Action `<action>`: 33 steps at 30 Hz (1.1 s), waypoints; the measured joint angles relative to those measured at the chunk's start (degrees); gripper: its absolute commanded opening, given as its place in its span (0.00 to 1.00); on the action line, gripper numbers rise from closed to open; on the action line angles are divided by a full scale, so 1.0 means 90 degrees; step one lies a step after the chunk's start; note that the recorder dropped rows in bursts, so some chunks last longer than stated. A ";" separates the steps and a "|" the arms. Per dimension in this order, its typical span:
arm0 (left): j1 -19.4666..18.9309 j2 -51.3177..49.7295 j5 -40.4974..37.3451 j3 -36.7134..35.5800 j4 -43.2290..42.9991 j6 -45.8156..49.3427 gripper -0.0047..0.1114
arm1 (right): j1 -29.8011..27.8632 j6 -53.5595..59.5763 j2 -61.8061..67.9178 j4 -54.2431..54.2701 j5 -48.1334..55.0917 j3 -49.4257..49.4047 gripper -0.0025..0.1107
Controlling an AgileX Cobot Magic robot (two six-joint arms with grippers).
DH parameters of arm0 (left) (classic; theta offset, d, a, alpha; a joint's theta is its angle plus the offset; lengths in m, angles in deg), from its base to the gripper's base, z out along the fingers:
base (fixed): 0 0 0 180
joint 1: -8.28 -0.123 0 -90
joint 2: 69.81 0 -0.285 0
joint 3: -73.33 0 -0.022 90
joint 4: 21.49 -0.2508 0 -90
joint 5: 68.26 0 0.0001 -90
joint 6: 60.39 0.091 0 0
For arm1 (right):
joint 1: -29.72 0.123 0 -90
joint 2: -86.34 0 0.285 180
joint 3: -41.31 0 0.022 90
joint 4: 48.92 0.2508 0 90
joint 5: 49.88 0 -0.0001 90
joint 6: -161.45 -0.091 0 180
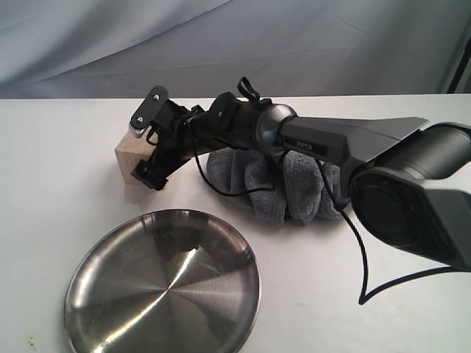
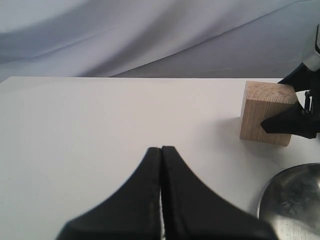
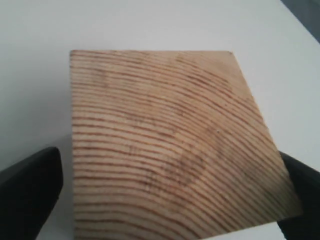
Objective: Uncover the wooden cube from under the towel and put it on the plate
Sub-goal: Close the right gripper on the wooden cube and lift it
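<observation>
The wooden cube [image 1: 131, 156] [image 2: 265, 112] rests uncovered on the white table, left of the towel [image 1: 294, 191], a crumpled grey-blue heap under the right arm. My right gripper [image 1: 147, 147] [image 3: 167, 200] reaches across the middle and stands open, one finger on each side of the cube [image 3: 165, 140], with a thin gap at one finger. The steel plate [image 1: 162, 294] [image 2: 295, 200] lies in front of the cube, nothing on it. My left gripper [image 2: 161, 150] is shut on nothing, well above bare table, away from the cube.
The right arm [image 1: 346, 143] stretches over the towel from the right. Its black cable [image 1: 364, 283] loops across the table on the right. A grey cloth backdrop [image 1: 221, 44] hangs behind the table's far edge.
</observation>
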 measured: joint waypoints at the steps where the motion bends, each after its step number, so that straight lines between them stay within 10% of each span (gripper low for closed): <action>1: 0.0000 0.0000 0.0000 0.0000 0.0000 0.0000 0.05 | 0.0000 0.0013 0.0027 0.0000 0.0000 0.0000 0.95; 11: 0.0000 0.0000 0.0000 0.0000 0.0000 0.0000 0.05 | 0.0048 0.0191 0.0042 0.0024 -0.0029 0.0000 0.83; 22: 0.0000 0.0000 0.0000 0.0000 0.0000 0.0000 0.05 | 0.0392 0.0208 0.0054 0.0035 -0.0302 0.0000 0.02; 33: 0.0000 0.0000 0.0000 0.0000 0.0000 0.0000 0.05 | 0.0381 -0.0103 -0.0041 0.0175 -0.0302 -0.0039 0.02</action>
